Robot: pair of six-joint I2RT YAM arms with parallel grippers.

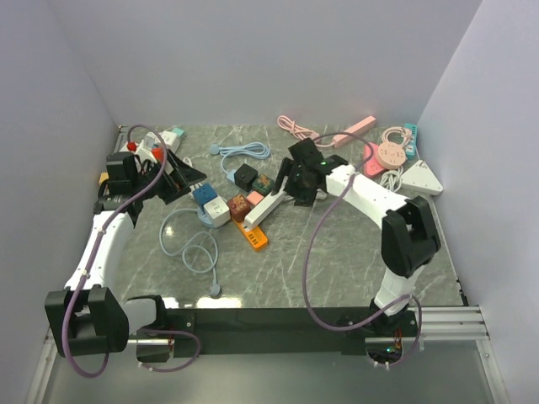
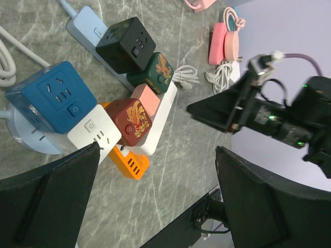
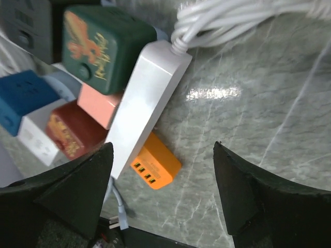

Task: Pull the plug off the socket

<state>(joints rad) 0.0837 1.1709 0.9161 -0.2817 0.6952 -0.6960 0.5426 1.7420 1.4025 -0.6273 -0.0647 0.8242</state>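
Plug candidate: green cube (image 3: 101, 49) stuck on white strip (image 3: 147, 103), mid-table, just left of right gripper (image 3: 163, 150). Gaping wide there and on left gripper (image 2: 158, 155), gripping nothing. Looks light, rigid, slick; best to pinch flat opposite sides.

My left arm (image 1: 99, 240) and right arm (image 1: 364, 189) have white links, black joints and black bases. A purple cable (image 1: 313, 248) loops along each. The left gripper (image 2: 156, 151) and right gripper (image 3: 162, 146) have broad matte-black fingers (image 3: 251, 194). I see a green light (image 1: 323, 162) on the right wrist.
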